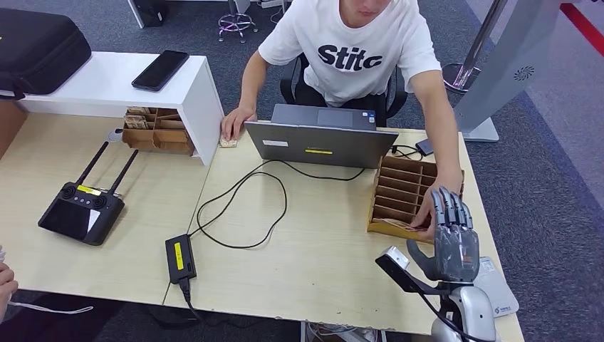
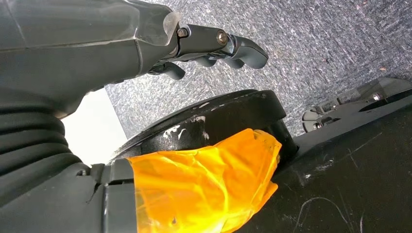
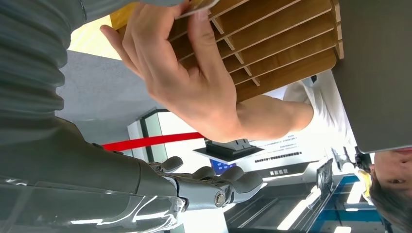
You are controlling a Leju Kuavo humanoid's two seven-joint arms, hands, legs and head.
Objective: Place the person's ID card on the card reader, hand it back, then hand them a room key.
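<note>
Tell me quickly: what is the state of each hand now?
Left hand: open, holding nothing.
Right hand: open, holding nothing.

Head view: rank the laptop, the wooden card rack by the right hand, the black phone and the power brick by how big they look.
1. Laptop
2. Card rack
3. Phone and power brick look about alike; the brick lies nearer the camera, so I won't rank these two.

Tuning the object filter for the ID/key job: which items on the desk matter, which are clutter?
Task-relevant:
right hand, raised and empty
person's hand reaching into the wooden slotted card rack

Clutter:
laptop
remote controller
power brick and cable
phone
black case
</note>
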